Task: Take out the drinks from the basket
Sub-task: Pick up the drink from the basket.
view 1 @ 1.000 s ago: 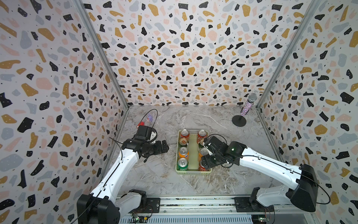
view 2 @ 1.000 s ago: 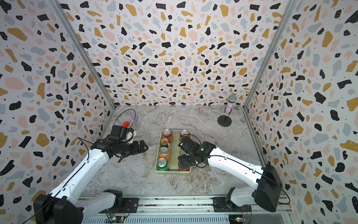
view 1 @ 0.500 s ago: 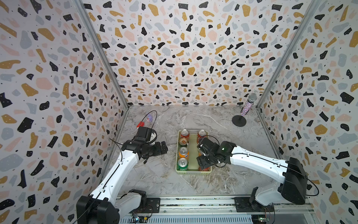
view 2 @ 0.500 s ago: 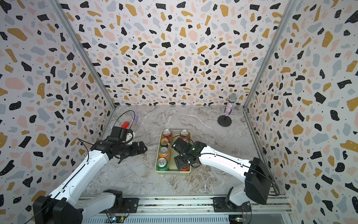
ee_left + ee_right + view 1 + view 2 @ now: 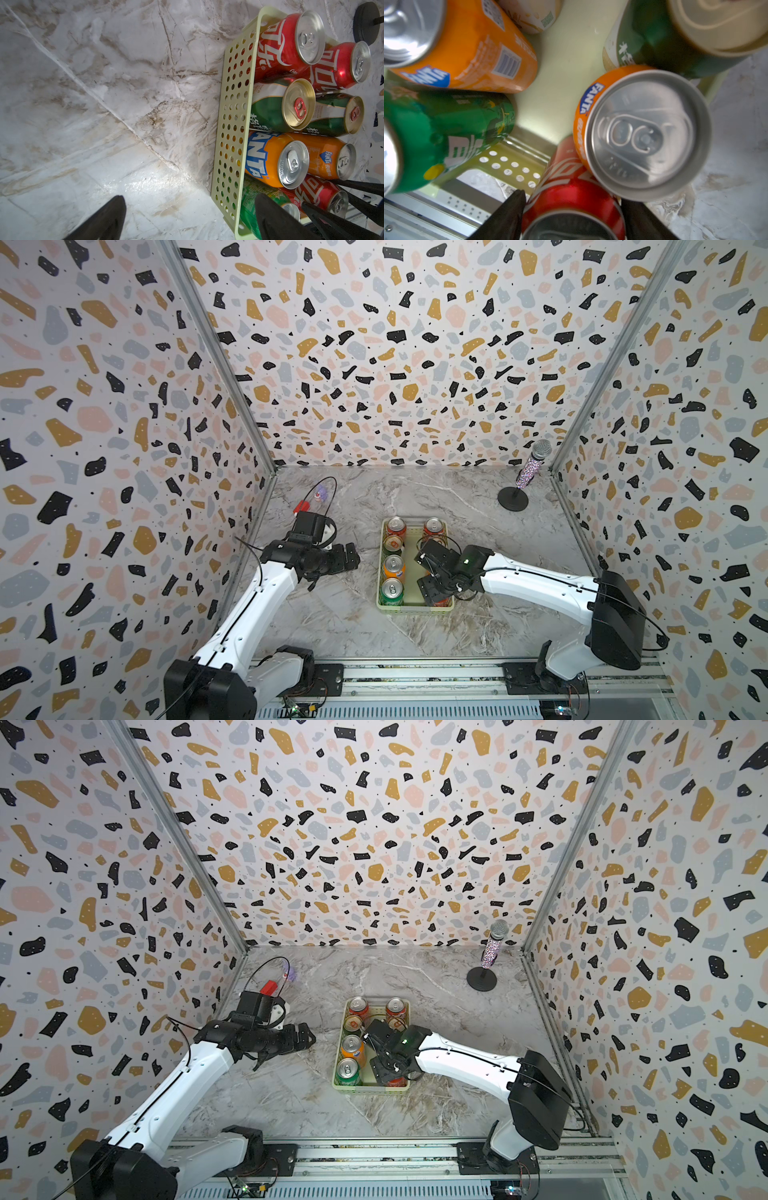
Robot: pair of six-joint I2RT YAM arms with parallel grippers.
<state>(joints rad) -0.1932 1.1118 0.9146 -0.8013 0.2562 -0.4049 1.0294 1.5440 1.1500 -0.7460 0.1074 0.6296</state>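
The pale green basket (image 5: 411,609) (image 5: 365,1090) stands mid-table in both top views, and the left wrist view shows its perforated wall (image 5: 232,124). Several drinks stand in it in two rows: red (image 5: 396,526), dark green (image 5: 392,543), orange (image 5: 393,567) and bright green (image 5: 391,592). My right gripper (image 5: 432,593) (image 5: 572,197) reaches down into the near right corner. It is closing on the red can (image 5: 566,187) (image 5: 397,1081) there, beside an orange can (image 5: 645,133). My left gripper (image 5: 349,558) (image 5: 187,220) hovers open left of the basket, holding nothing.
A glittery microphone (image 5: 532,466) on a black round stand sits at the back right. A small red and purple object lies at the back left. Patterned walls close three sides; a metal rail (image 5: 415,676) runs along the front.
My right gripper has shifted left and toward the near end of the basket, and its jaws have narrowed around the red can. The left arm has barely moved.
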